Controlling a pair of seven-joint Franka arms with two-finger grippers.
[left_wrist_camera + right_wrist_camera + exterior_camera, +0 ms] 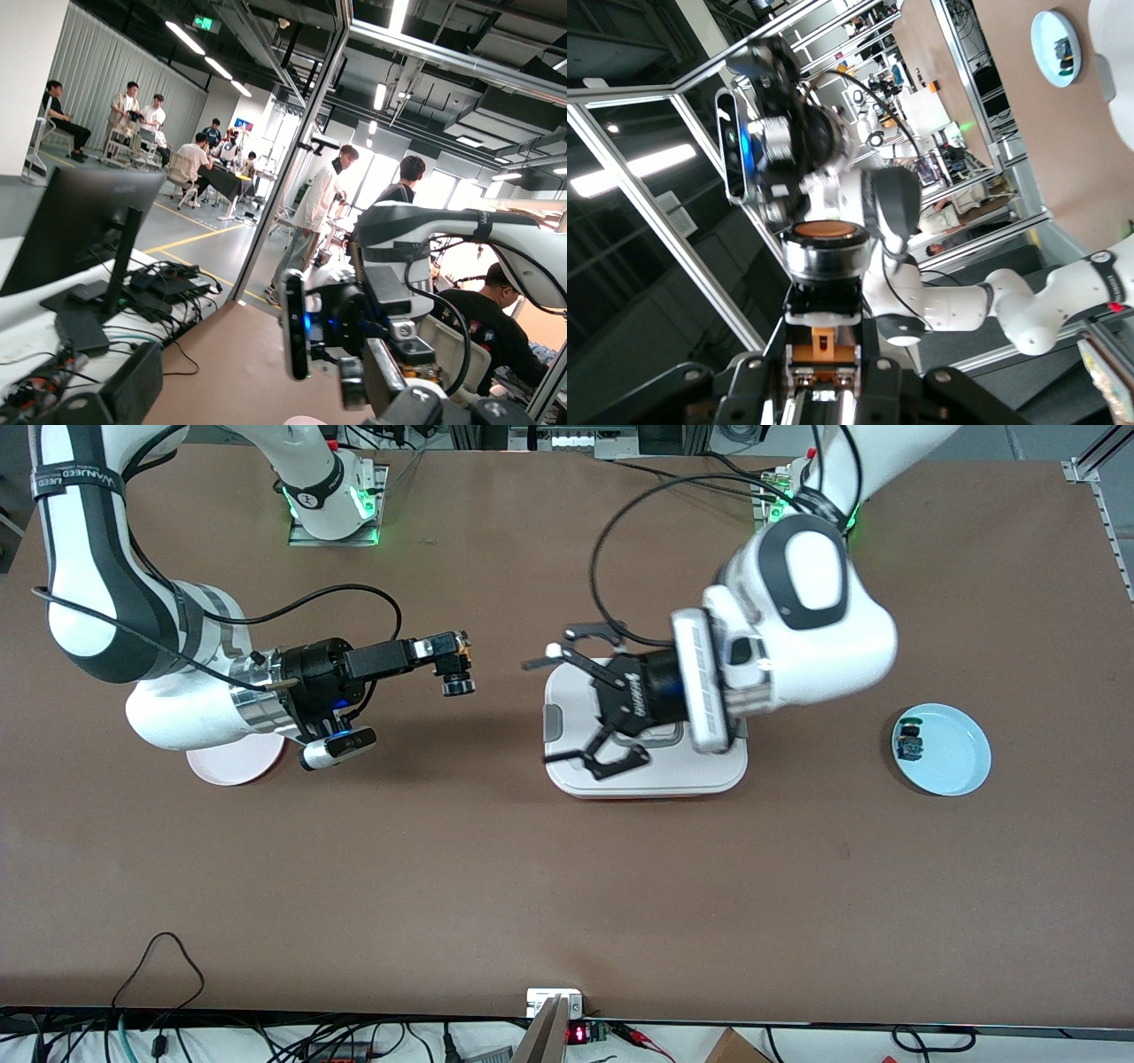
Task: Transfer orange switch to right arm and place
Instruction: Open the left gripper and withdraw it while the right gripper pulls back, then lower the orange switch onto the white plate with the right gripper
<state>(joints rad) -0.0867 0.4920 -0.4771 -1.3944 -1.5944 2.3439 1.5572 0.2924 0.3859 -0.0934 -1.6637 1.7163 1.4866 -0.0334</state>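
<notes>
Two end effectors hang above the surface [443, 886]: the right end effector [454, 657] clamps the orange switch [458, 676], the left end effector [554, 704] gapes over a white box [700, 775].

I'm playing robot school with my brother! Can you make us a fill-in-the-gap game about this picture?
1. The orange switch is held by the ____ end effector.
2. The left end effector, over the white box, has its fingers ____.
3. The green-capped switch lies on the ____ plate.
4. The plate under the right arm is ____.

Missing words: right; open; blue; pink
</notes>
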